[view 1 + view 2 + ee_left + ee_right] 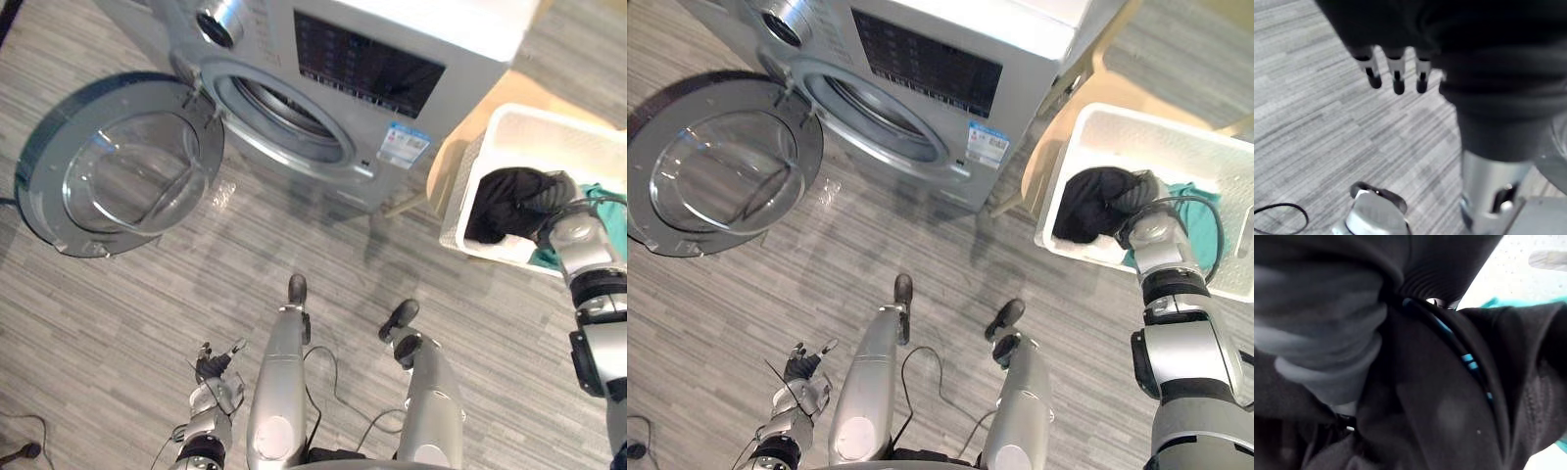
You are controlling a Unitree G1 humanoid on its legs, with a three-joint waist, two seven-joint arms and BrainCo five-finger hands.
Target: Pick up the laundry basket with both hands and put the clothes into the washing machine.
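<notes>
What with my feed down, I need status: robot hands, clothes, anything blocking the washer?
Left robot hand open, low over floor. Right robot hand in laundry basket, on black garment, grip hidden. Washer door open, nothing in the way.

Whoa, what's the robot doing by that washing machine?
The robot stands facing a washing machine whose round door hangs wide open. Its right hand is down in a white laundry basket beside the machine, buried in a black garment that lies next to a teal cloth. The basket is not lifted yet. The left hand hangs low over the floor, fingers straight, holding nothing.
</notes>
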